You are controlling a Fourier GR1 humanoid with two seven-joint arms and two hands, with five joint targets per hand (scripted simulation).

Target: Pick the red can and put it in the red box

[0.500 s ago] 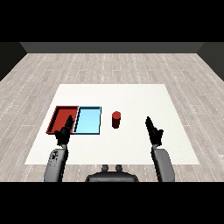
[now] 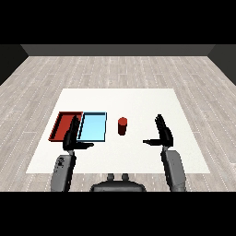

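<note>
One red can (image 2: pixel 122 126) stands upright on the white tabletop (image 2: pixel 138 99), just right of the blue tray (image 2: pixel 93 126) and apart from it. The can touches nothing but the tabletop. Left of the blue tray, side by side with it, lies the red tray (image 2: pixel 62 124).

To the right of the can, well apart from it, the right robot hand (image 2: pixel 162 133) is raised with its fingers straight and pointing away toward the far side, its thumb stretched out leftward toward the can. It holds nothing.

The left robot hand (image 2: pixel 72 138) sits at the near edge of the two trays, over the seam between them, its fingers straight and pointing far, its thumb spread to the right. It also holds nothing.

Both grey forearms come in from the near corners.
</note>
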